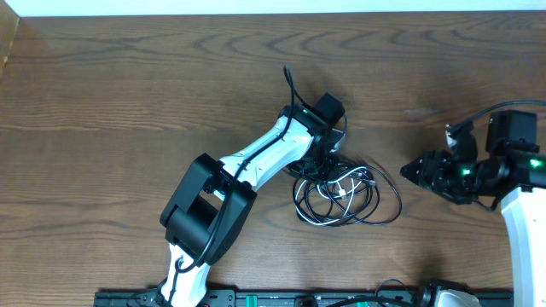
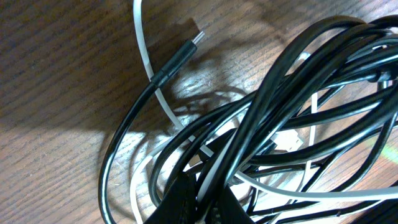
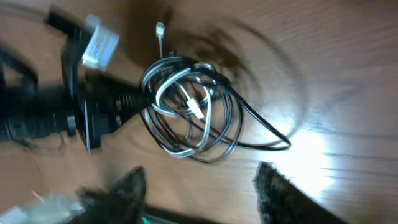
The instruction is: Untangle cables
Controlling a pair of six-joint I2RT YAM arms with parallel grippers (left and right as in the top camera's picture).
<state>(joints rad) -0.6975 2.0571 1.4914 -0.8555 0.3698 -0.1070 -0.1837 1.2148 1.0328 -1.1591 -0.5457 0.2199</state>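
Observation:
The cables (image 1: 350, 194) lie in one tangled coil of black and white cords on the wooden table, right of centre. My left gripper (image 1: 327, 160) is down at the coil's left edge. In the left wrist view its fingers (image 2: 202, 202) are closed around a few black and white strands of the cables (image 2: 292, 81). A black plug end (image 2: 180, 57) and a white cord (image 2: 144, 56) lie loose on the wood. My right gripper (image 1: 408, 173) is open and empty, just right of the coil. Its fingers (image 3: 200, 169) are wide apart, short of the cables (image 3: 193, 112).
The left arm (image 1: 256, 162) stretches diagonally from the front edge to the coil, and also shows in the right wrist view (image 3: 62, 112). A black rail (image 1: 256, 298) runs along the table's front edge. The right arm base (image 1: 525, 213) stands at the far right.

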